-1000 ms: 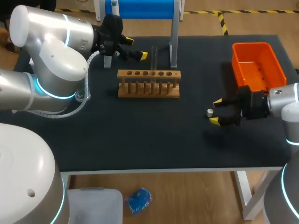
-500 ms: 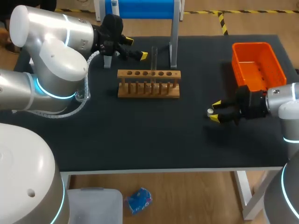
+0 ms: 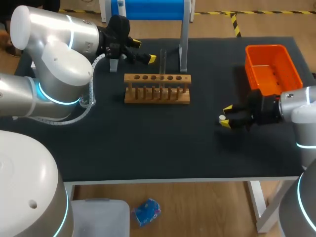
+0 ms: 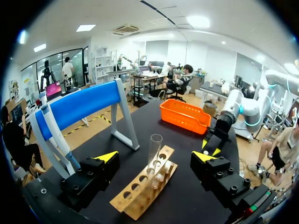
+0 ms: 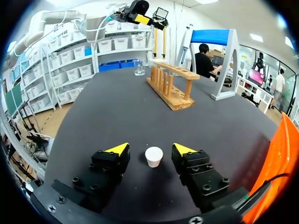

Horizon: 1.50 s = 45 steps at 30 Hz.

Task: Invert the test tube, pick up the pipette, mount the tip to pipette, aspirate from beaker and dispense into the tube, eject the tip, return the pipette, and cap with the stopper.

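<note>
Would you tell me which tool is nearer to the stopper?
Right. The right tool is open with the stopper between its fingers; the left tool is far off, at the tube in the rack.

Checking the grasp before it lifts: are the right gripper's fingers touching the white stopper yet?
Apart. The right wrist view shows the white stopper standing between the open fingers of the right gripper, with bare table showing on both sides of it.
</note>
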Each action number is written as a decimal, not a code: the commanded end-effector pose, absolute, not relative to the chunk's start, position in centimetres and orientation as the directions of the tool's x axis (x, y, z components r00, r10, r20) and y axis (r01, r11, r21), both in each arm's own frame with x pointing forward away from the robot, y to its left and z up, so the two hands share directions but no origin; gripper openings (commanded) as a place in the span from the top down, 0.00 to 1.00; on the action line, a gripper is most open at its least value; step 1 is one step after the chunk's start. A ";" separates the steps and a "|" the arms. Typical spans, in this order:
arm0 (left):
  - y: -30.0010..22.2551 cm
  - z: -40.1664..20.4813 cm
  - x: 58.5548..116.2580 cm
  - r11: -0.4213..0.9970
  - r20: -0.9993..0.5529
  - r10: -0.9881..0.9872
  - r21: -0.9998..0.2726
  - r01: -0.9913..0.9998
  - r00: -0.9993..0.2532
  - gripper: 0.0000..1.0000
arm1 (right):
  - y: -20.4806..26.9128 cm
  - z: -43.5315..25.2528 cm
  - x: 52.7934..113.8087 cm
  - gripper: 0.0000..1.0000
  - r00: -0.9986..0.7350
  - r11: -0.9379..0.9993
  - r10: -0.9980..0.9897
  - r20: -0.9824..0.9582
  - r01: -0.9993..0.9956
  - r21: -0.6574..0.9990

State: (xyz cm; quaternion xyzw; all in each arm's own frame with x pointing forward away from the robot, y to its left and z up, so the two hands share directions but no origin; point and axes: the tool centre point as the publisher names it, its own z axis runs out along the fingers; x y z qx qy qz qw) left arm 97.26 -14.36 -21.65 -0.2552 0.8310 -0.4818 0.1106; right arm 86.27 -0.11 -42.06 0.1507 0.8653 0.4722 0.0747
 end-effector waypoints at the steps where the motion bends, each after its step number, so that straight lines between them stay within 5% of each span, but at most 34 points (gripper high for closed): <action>1: -14.3 -21.6 97.3 0.406 0.064 -0.530 -0.857 -0.318 -0.846 0.00 | 0.0 -42.3 86.4 0.40 -0.944 0.509 0.331 0.013 0.191 0.839; 6: -14.3 -21.6 97.3 0.406 0.064 -0.530 -0.857 -0.318 -0.846 0.00 | 0.3 -42.5 86.7 0.29 -0.943 0.511 0.334 0.015 0.194 0.837; 18: -14.3 -21.6 97.3 0.406 0.064 -0.530 -0.857 -0.318 -0.846 0.00 | 0.5 -42.9 87.0 0.39 -0.941 0.512 0.338 0.022 0.203 0.835; 25: -14.3 -21.6 97.3 0.406 0.064 -0.530 -0.857 -0.318 -0.846 0.00 | 0.5 -43.1 87.0 0.54 -0.941 0.514 0.338 0.027 0.208 0.832; 29: -14.3 -21.6 97.3 0.406 0.064 -0.530 -0.857 -0.318 -0.846 0.00 | 0.5 -43.2 87.0 0.75 -0.941 0.514 0.338 0.028 0.210 0.832; 31: -14.3 -21.6 97.3 0.406 0.064 -0.530 -0.857 -0.318 -0.846 0.00 | 0.5 -43.2 87.0 1.00 -0.941 0.514 0.337 0.028 0.209 0.832; 45: -14.3 -21.6 97.3 0.406 0.064 -0.530 -0.857 -0.318 -0.846 0.00 | -0.2 -41.2 87.2 1.00 -0.934 0.514 0.357 0.009 0.204 0.833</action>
